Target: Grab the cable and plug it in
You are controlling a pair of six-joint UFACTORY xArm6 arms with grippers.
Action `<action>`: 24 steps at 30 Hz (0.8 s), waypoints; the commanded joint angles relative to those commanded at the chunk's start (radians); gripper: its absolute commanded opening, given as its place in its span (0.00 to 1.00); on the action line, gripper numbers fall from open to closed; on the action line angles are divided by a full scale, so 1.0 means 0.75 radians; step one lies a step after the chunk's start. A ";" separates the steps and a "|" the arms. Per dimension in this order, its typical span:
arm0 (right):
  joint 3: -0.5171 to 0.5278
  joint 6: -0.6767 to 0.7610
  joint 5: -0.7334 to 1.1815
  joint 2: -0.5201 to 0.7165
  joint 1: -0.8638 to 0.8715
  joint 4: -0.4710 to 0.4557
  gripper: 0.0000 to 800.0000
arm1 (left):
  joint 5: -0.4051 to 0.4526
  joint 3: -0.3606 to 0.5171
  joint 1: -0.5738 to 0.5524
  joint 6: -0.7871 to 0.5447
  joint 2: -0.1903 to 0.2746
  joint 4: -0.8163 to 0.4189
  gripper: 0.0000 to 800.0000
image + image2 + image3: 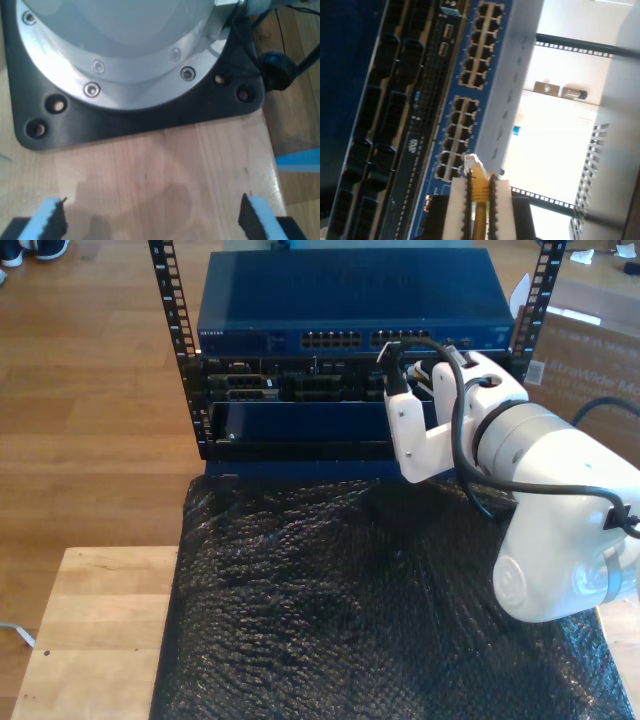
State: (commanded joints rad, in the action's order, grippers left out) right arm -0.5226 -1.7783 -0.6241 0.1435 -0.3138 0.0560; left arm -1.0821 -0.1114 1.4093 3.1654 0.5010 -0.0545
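My second gripper (479, 186) is shut on the yellow cable (480, 192), whose clear plug (473, 163) sticks out past the white pads (456, 210). The plug tip sits just in front of the lower block of ports on the blue switch (492, 75); I cannot tell whether it touches. In the exterior view this gripper (392, 365) reaches the switch (340, 300) front at the right-hand ports. My first gripper (150, 220) is open over bare wood, nothing between its blue-backed pads (50, 220).
Below the switch the rack holds more black units (290, 385) between perforated posts (170, 310). A black bubble-wrap mat (350, 600) covers the table; bare wood (90, 620) shows at the exterior view's left. An arm's base plate (150, 120) stands close ahead of my first gripper.
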 joint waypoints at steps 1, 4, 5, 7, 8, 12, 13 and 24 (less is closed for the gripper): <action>0.010 0.002 0.000 0.004 0.002 0.002 0.00 | -0.002 0.000 0.000 0.000 0.000 0.000 1.00; 0.061 0.004 0.000 0.014 0.000 0.002 0.00 | -0.002 0.000 0.000 0.000 0.000 0.000 1.00; 0.061 0.004 0.000 0.014 0.000 0.000 0.00 | 0.000 0.000 0.000 0.000 0.000 0.000 1.00; 0.061 0.000 0.000 0.004 -0.004 0.000 0.00 | 0.000 0.000 0.000 0.000 0.000 0.000 1.00; 0.061 0.002 0.000 0.002 -0.004 0.000 0.00 | -0.002 0.000 0.000 0.000 0.000 0.000 1.00; 0.074 0.006 -0.004 -0.008 -0.002 0.000 0.00 | 0.000 0.000 0.000 0.000 0.000 0.000 1.00; 0.072 0.006 -0.014 -0.010 -0.002 0.000 0.00 | 0.000 0.000 0.000 0.000 0.000 0.000 1.00; -0.010 0.012 -0.291 -0.178 0.014 -0.031 0.00 | 0.000 0.000 0.002 0.000 0.000 0.000 1.00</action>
State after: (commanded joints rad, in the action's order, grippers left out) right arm -0.5303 -1.7691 -0.8420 0.0100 -0.3030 0.0330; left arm -1.0821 -0.1114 1.4108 3.1654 0.5010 -0.0545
